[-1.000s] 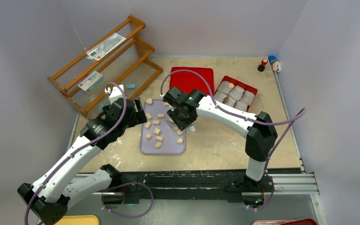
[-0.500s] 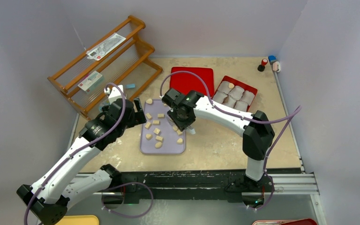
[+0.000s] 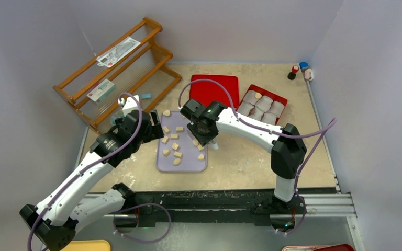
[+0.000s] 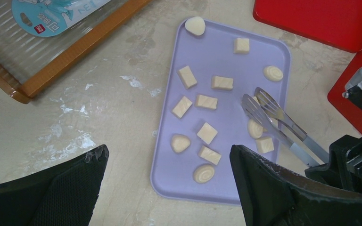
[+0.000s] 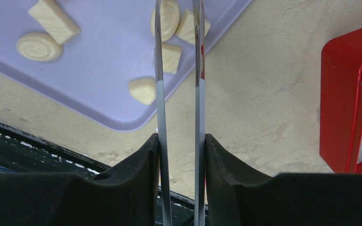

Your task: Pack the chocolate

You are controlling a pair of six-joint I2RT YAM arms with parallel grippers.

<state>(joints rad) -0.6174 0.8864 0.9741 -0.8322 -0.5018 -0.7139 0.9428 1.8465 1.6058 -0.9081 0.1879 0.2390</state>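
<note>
Several pale tan chocolate pieces (image 3: 175,146) lie on a lavender tray (image 3: 184,166); they also show in the left wrist view (image 4: 207,133). One piece (image 3: 258,95) sits in a paper cup of the red box (image 3: 282,100). My right gripper (image 3: 203,135) is shut on metal tongs (image 5: 160,94), whose tips (image 4: 257,99) hover slightly apart over the pieces at the tray's right side, straddling a rounded piece (image 5: 166,19). My left gripper (image 4: 168,153) is open and empty above the tray's near-left edge.
A flat red lid (image 3: 214,89) lies behind the tray. The red box holds several white paper cups (image 3: 264,107). A wooden rack (image 3: 118,73) with packets stands at the back left. Small bottles (image 3: 299,71) stand at the back right.
My right arm has stayed almost still over the tray with the tongs. The left arm has barely moved.
</note>
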